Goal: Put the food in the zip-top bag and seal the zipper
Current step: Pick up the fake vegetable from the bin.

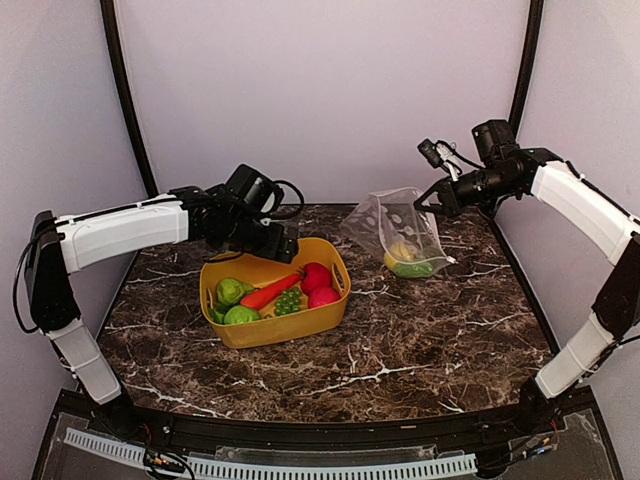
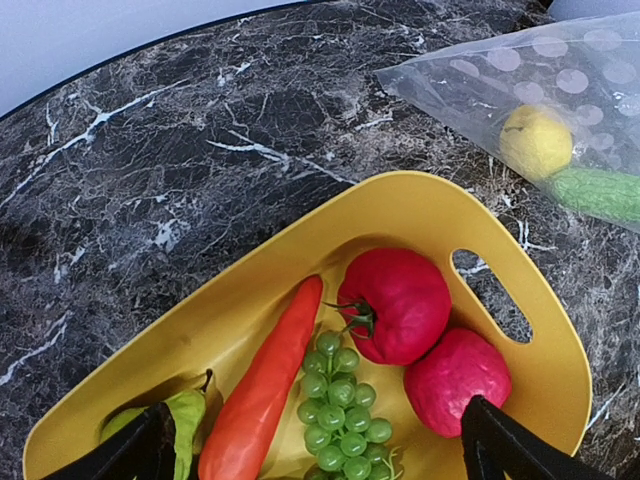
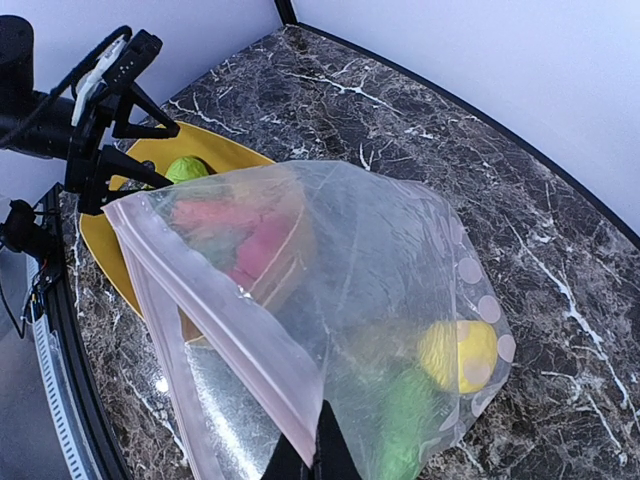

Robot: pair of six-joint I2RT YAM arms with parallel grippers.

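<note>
Dark white-veined marble table (image 1: pixel 420 350); pale walls (image 1: pixel 320 90); black corner posts (image 1: pixel 127 105).

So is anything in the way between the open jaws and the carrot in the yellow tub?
No, nothing visible. The left gripper hangs open right above the yellow tub, and the carrot lies uncovered inside, beside the grapes.

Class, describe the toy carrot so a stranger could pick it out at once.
On the dark marble table sits a yellow plastic tub with handle slots. Inside it, the red-orange plastic carrot lies between the round green toy fruits and the green grapes; it alone is long, tapered and orange.
</note>
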